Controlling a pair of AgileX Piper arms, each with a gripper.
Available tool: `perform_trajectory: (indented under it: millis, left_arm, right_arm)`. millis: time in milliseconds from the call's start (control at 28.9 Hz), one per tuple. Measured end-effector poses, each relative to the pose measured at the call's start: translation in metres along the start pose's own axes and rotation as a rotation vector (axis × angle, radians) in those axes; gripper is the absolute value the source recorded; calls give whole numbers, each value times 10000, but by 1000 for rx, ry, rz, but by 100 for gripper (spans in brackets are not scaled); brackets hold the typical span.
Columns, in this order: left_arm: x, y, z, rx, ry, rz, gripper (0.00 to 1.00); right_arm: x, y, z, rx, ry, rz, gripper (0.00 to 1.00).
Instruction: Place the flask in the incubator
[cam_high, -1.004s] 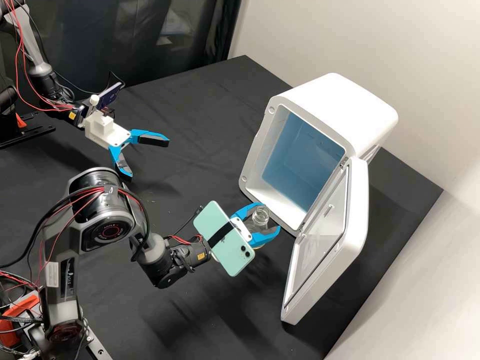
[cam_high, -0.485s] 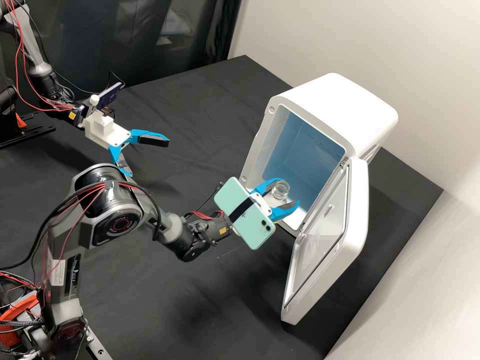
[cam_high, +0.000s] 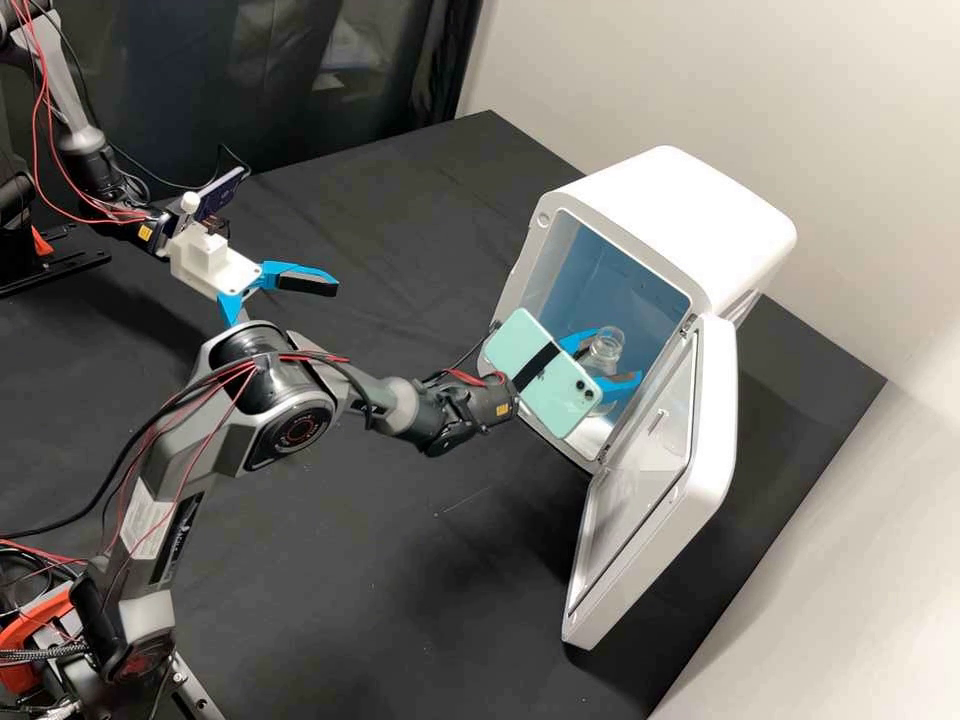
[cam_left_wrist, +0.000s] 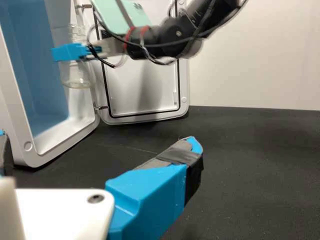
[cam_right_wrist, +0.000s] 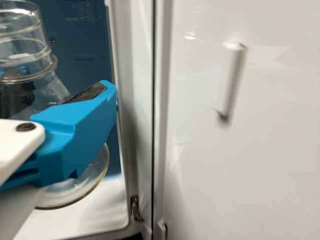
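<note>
The clear glass flask (cam_high: 605, 345) (cam_left_wrist: 75, 75) (cam_right_wrist: 25, 55) is inside the mouth of the white incubator (cam_high: 690, 215), against its blue interior. My right gripper (cam_high: 606, 368) is shut on the flask, one blue finger (cam_right_wrist: 75, 135) lying across its body just above the chamber floor. I cannot tell whether the base touches the floor. The incubator door (cam_high: 665, 470) (cam_right_wrist: 240, 150) stands wide open, close beside the gripper. My left gripper (cam_high: 285, 305) hovers open and empty over the bench at the far left, one finger (cam_left_wrist: 160, 185) pointing toward the incubator.
A mint phone (cam_high: 545, 372) is strapped to the right wrist at the incubator's rim (cam_left_wrist: 30, 145). The door's inner handle (cam_right_wrist: 230, 80) juts out near the gripper. The right arm's elbow (cam_high: 275, 400) sits below the left gripper. Bare black bench (cam_high: 400, 560) lies in front.
The right arm has stretched forward and carried the flask from in front of the incubator up and into its opening. The left arm has stayed put.
</note>
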Motion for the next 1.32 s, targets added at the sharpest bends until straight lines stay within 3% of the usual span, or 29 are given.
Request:
perform_trajectory:
  millis: [277, 519, 796, 1004, 1315]
  left_arm:
    - [10, -37, -3, -4, 0, -14, 100]
    - [11, -44, -5, -4, 1, -17, 100]
    - [20, -61, -11, -6, 2, -23, 100]
    - [20, -61, -11, -6, 2, -23, 100]
    - [29, -52, -11, -5, 1, -19, 100]
  right_arm:
    - [213, -62, -155, 8, -32, -6, 0]
    - [401, -114, -207, -40, -51, -23, 0]
    - [637, -163, -232, -36, -93, -30, 0]
    - [770, -208, -296, -32, -91, -27, 0]
    - [850, -389, -391, -10, -104, -70, 0]
